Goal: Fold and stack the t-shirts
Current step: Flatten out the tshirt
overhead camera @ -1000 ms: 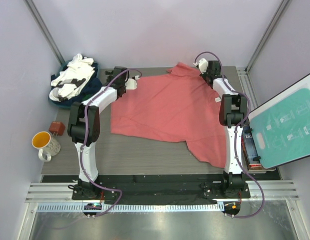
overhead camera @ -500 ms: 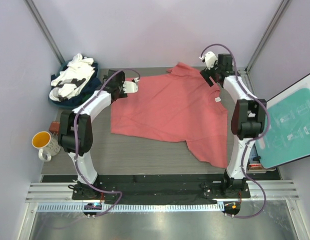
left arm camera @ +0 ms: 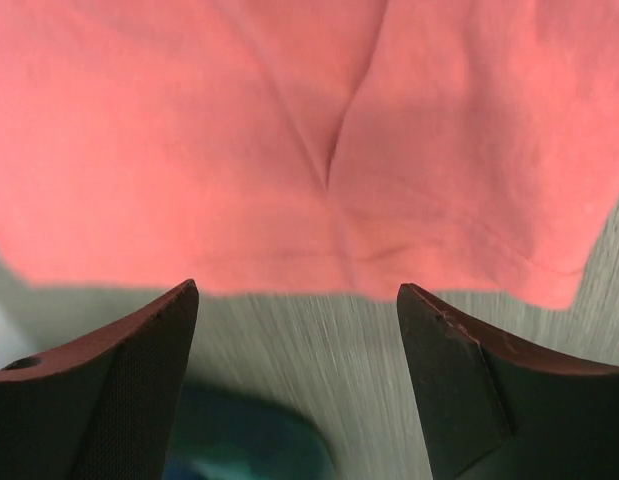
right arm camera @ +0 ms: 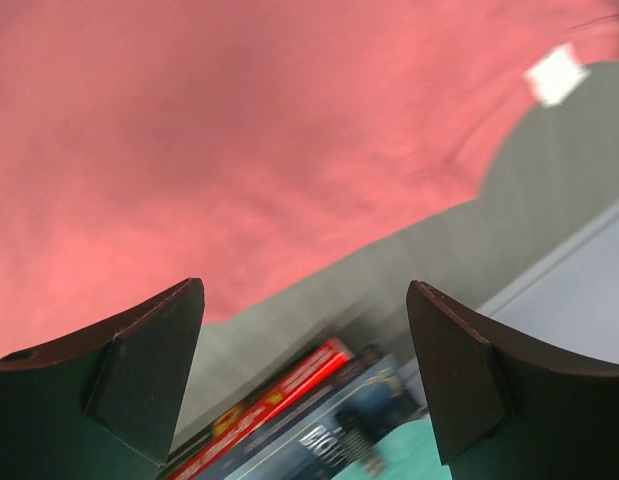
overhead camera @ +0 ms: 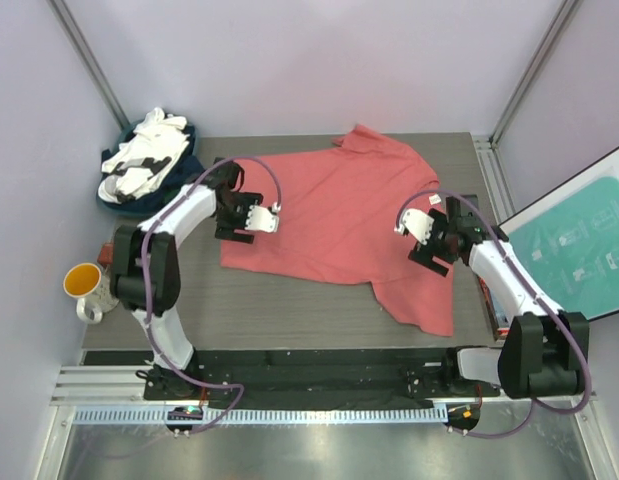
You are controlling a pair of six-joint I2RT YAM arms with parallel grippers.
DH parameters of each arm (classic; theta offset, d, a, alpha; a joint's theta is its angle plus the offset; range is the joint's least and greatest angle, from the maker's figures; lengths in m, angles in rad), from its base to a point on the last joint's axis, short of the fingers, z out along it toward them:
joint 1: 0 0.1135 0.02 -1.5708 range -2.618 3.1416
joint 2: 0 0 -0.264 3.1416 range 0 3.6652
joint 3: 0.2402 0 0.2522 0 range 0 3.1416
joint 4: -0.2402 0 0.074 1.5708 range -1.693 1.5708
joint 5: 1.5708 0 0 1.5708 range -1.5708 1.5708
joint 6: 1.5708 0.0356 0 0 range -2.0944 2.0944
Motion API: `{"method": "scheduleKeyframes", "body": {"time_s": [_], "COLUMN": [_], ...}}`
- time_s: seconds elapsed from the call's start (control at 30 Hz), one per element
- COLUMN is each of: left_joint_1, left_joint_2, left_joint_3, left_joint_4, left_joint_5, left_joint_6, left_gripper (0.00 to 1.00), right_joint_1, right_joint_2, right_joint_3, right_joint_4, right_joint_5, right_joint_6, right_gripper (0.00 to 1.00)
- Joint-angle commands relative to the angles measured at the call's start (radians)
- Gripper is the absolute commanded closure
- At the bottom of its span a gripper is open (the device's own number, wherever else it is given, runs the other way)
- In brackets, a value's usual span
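Note:
A coral-red t-shirt [overhead camera: 334,210] lies spread flat on the grey table, its small white tag [overhead camera: 433,200] near the right edge. My left gripper [overhead camera: 269,218] hovers open over the shirt's left edge. In the left wrist view the shirt's hem [left arm camera: 309,150] lies just beyond the open gripper [left arm camera: 297,290], with bare table between the fingers. My right gripper [overhead camera: 417,243] hangs open over the shirt's right side. Its wrist view shows the gripper [right arm camera: 304,285] empty above the red cloth [right arm camera: 239,130] and tag [right arm camera: 555,73]. White and navy t-shirts [overhead camera: 149,160] are heaped at the back left.
An orange-lined mug [overhead camera: 89,288] stands on the table's left side. A teal board [overhead camera: 579,250] leans at the right, with books [right arm camera: 289,400] beside the table's right edge. Purple walls and metal posts close in the back.
My right gripper opened, let go of the shirt's far collar area and swung toward the near right side. My left gripper moved from the back-left corner onto the shirt's left edge.

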Motion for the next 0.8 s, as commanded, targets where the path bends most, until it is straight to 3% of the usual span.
{"method": "scheduleKeyframes", "body": {"time_s": [0.0, 0.07, 0.17, 0.37, 0.6, 0.77], "left_joint_1": [0.008, 0.008, 0.008, 0.003, -0.006, -0.009], "left_joint_2": [0.149, 0.247, 0.316, 0.315, 0.284, 0.313], "left_joint_3": [0.294, 0.439, 0.541, 0.515, 0.365, 0.345], "left_joint_4": [-0.35, -0.502, -0.627, -0.728, -0.604, -0.535], "left_joint_5": [0.184, 0.198, 0.191, 0.126, 0.071, 0.039], "left_joint_6": [0.095, 0.13, 0.179, 0.276, 0.25, 0.206], "left_gripper": [0.2, 0.2, 0.2, 0.21, 0.23, 0.27], "right_joint_1": [0.011, 0.014, 0.014, 0.016, 0.02, 0.025], "right_joint_2": [-0.169, -0.195, -0.225, -0.231, -0.185, -0.159], "right_joint_3": [-0.08, -0.095, -0.106, -0.111, -0.08, -0.054], "right_joint_4": [-0.126, -0.14, -0.151, -0.162, -0.134, -0.133], "right_joint_5": [-0.034, -0.026, -0.009, -0.008, -0.02, -0.017], "right_joint_6": [-0.123, -0.132, -0.137, -0.132, -0.096, -0.082], "right_gripper": [0.13, 0.13, 0.13, 0.14, 0.16, 0.17]}}
